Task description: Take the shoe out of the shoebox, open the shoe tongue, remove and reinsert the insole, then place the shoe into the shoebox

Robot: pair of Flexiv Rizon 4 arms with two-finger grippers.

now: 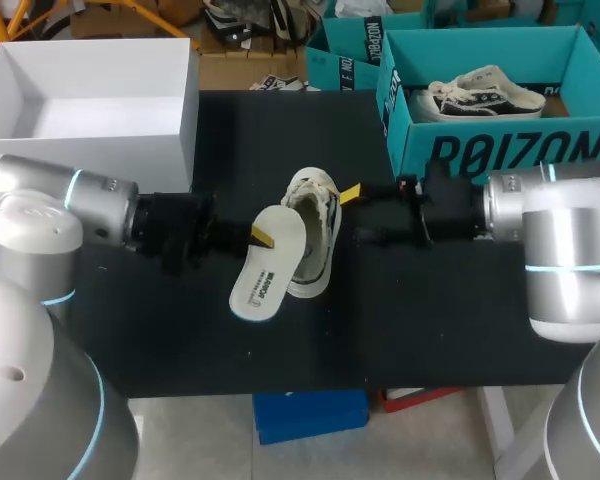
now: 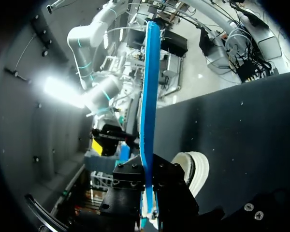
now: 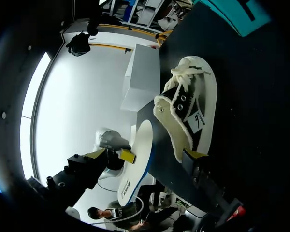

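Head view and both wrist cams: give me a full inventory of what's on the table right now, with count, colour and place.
shoe: 1, cream and black, mid-table
insole: 1, white top with blue underside, out of the shoe and beside it
shoebox: 1, teal, open, right rear of table
second shoe: 1, cream and black, inside the shoebox
white box: 1, open, left rear
table: 1, black
left gripper: shut on the insole
right gripper: at the shoe

Two shoes (image 1: 320, 255) (image 1: 485, 92), one insole (image 1: 268, 265), one teal shoebox (image 1: 500, 150) (image 1: 345, 60), one white box (image 1: 80, 55).
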